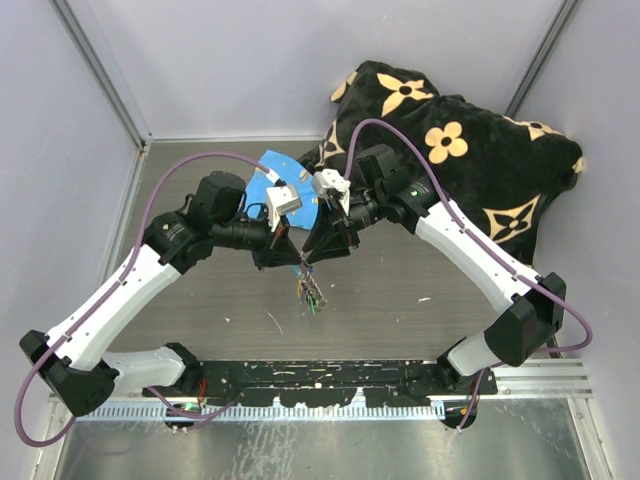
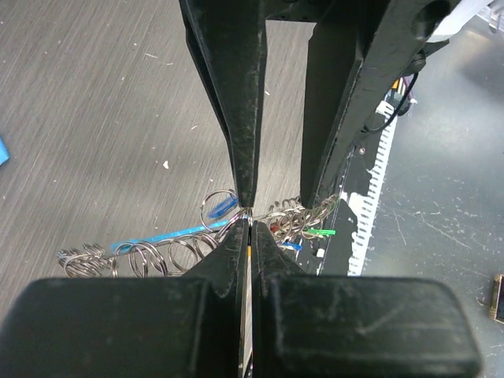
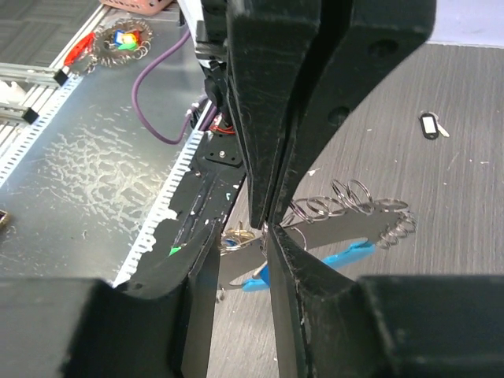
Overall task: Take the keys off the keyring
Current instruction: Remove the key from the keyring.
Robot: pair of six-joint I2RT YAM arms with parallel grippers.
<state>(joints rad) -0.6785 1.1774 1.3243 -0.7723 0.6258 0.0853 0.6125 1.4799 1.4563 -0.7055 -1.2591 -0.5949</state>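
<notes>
Keyring (image 2: 157,256), a string of small wire loops with a light-blue strip (image 2: 169,235), is at the middle of the table (image 1: 420,300); its keys (image 1: 309,292) are bunched just under the gripper tips; left gripper (image 2: 248,224) is clamped tight on one loop; right gripper (image 2: 279,201) meets it tip to tip, jaws apart with loops at the tips; both arms reach inward from the near edge, wrists angled down.

Two arms (image 1: 110,300) — white shells, black joints, purple cables (image 1: 200,165) (fingers (image 2: 240,102) black, tapered).
</notes>
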